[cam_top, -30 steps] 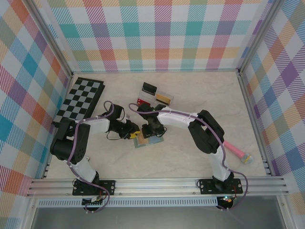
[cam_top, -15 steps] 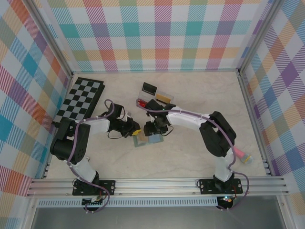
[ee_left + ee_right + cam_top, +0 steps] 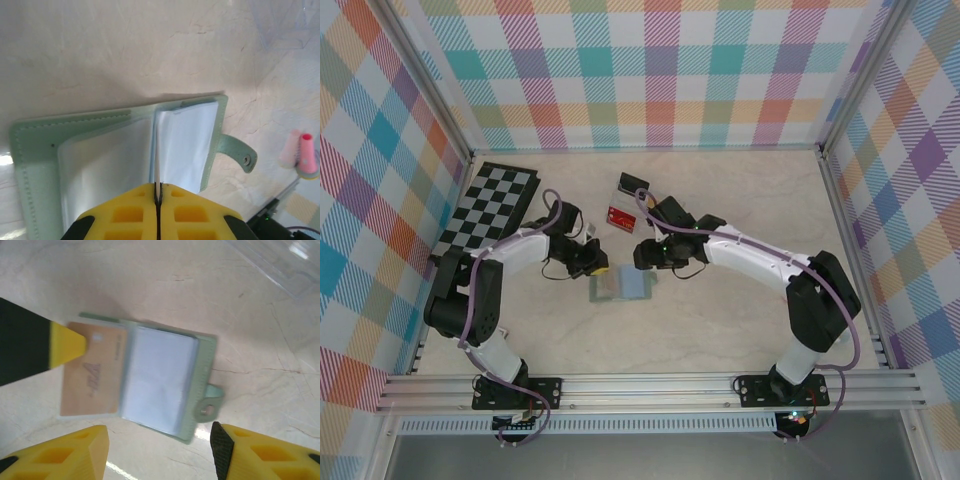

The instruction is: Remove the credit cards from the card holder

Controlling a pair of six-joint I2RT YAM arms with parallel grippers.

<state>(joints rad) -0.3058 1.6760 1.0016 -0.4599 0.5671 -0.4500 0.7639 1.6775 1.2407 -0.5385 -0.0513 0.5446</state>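
Probably a holder (image 3: 165, 385) leaf is pinched by shut left fingers (image 3: 132, 212) so cards (image 3: 95, 377) get pulled by empty, half-open right fingers (image 3: 62, 452).

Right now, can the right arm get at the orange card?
Probably yes: the right pincer hangs open over the card holder, with nothing between it and the orange card. However, the left pincer is shut on a leaf of the holder, so room is tight.

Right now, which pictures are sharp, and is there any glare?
Top view: even light, all sharp. Left wrist: wallet crisp, left tool slightly soft up close. Right wrist: card slightly blurred, glints on the table, right tool soft.
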